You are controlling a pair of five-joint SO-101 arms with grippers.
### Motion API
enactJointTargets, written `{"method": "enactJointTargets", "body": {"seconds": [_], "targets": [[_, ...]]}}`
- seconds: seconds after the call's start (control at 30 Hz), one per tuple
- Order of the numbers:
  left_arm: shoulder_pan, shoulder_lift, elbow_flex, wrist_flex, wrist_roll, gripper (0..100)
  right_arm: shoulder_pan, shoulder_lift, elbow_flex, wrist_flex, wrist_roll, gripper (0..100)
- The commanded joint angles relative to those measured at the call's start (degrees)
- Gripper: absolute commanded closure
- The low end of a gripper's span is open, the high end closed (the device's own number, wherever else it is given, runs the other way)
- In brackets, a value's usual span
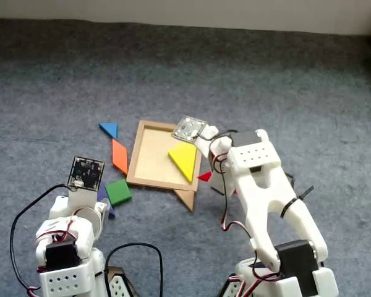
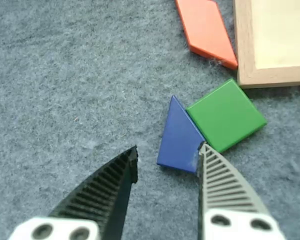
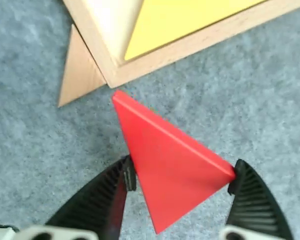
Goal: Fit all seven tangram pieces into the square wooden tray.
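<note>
Cloth of a grey, carpet-like weave covers the worktop (image 1: 266,80), and the square wooden tray (image 1: 135,154) lies flat on it ahead of the two arms. A yellow triangle (image 1: 184,159) sits inside the tray against its right-hand side. The right gripper (image 3: 181,172) is just outside the tray's near right corner and pinches a red triangle (image 3: 165,150), one finger pressed against a long edge and the other against the opposite corner. A wood-coloured triangle (image 3: 80,70) lies against the tray's near edge beside that same corner. On the tray's left side an orange parallelogram (image 2: 206,30) lies just beside the rim, and a green square (image 2: 226,115) sits near the near left corner, touching a dark blue triangle (image 2: 179,137) edge to edge. The left gripper (image 2: 168,148) hangs over the blue triangle with its fingers spread, the pale fingertip (image 2: 204,150) at the triangle's corner. A small light blue triangle (image 1: 109,129) lies apart, beyond the parallelogram.
</note>
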Motion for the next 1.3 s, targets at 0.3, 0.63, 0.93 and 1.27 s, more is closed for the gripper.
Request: {"method": "enactJointTargets", "body": {"seconds": [0.3, 0.63, 0.93, 1.27], "targets": [[-0.84, -0.04, -0.40, -0.88, -0.35, 79, -13.14, -3.03, -0.22, -12.44, -13.98, 75.3], [-0.84, -0.04, -0.40, -0.88, -0.35, 79, -16.31, 2.95, -2.42, -19.12, -15.30, 75.3], [-0.84, -0.04, -0.40, -0.88, -0.35, 79, -17.54, 18.24, -16.13, -19.82, -15.56, 75.3], [-0.84, -0.04, -0.40, -0.88, -0.35, 79, -22.90, 19.65, -17.98, -19.47, -15.56, 70.9]]}}
